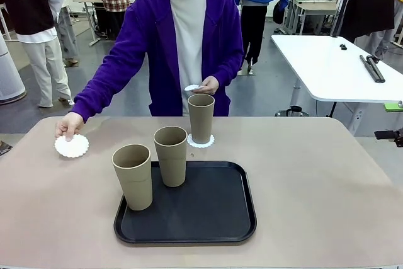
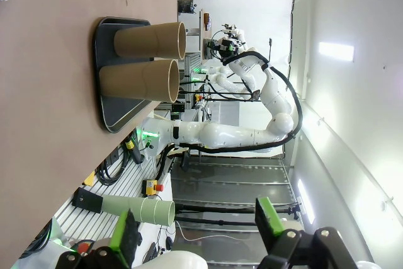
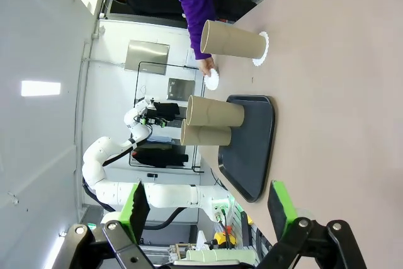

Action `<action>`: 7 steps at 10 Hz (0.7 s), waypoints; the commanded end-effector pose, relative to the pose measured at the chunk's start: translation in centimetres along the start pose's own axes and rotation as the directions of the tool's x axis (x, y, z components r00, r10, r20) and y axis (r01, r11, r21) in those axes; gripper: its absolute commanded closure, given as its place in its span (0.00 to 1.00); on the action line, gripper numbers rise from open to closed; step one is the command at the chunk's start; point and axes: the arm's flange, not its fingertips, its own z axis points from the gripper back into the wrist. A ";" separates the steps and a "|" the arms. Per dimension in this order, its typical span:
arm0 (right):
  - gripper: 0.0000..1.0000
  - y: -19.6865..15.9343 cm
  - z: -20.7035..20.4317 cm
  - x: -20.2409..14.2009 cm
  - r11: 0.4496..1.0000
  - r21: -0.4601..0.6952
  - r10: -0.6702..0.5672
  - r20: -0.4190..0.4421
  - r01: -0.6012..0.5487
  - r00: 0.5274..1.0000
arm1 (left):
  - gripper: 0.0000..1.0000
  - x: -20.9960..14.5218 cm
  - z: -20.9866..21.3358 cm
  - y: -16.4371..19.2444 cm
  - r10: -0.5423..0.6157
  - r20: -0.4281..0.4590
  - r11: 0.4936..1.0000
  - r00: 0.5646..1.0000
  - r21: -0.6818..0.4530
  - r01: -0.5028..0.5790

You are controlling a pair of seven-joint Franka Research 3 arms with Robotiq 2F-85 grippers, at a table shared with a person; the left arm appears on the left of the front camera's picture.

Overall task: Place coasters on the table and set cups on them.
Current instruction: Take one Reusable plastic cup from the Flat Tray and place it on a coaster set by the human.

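Note:
One cup (image 1: 201,118) stands on a coaster (image 1: 200,141) on the table (image 1: 315,174), just beyond the black tray (image 1: 186,218). Two more cups (image 1: 172,155) (image 1: 133,176) stand on the tray's left half. The person's hand presses a second coaster (image 1: 71,145) onto the table at far left, and the other hand holds a coaster (image 1: 192,87) at waist height. My left gripper (image 2: 195,231) is open and holds nothing, well back from the tray (image 2: 107,111) and cups (image 2: 140,80). Open and holding nothing too, my right gripper (image 3: 208,209) is off to the side of the tray (image 3: 252,149).
A white glossy table (image 1: 327,67) stands behind at the right, with people farther back. The beige table's right half and front left are bare. Each wrist view shows the other white arm (image 2: 220,133) (image 3: 157,193) in the distance.

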 end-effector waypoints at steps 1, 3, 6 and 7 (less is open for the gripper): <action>0.00 0.1 0.2 -0.2 1.000 0.000 0.001 -0.015 -0.001 1.000 | 0.00 -0.1 0.1 -0.3 -0.010 0.009 1.000 1.000 -0.008 0.010; 0.00 0.1 0.2 -0.2 1.000 0.000 0.001 -0.015 -0.001 1.000 | 0.00 -0.1 0.1 -0.3 -0.010 0.009 1.000 1.000 -0.008 0.010; 0.00 0.1 0.2 -0.2 1.000 0.000 0.001 -0.015 -0.001 1.000 | 0.00 -0.1 0.1 -0.3 -0.010 0.009 1.000 1.000 -0.008 0.010; 0.00 0.1 0.2 -0.2 1.000 0.000 0.001 -0.015 -0.001 1.000 | 0.00 -0.1 0.1 -0.3 -0.010 0.009 1.000 1.000 -0.008 0.010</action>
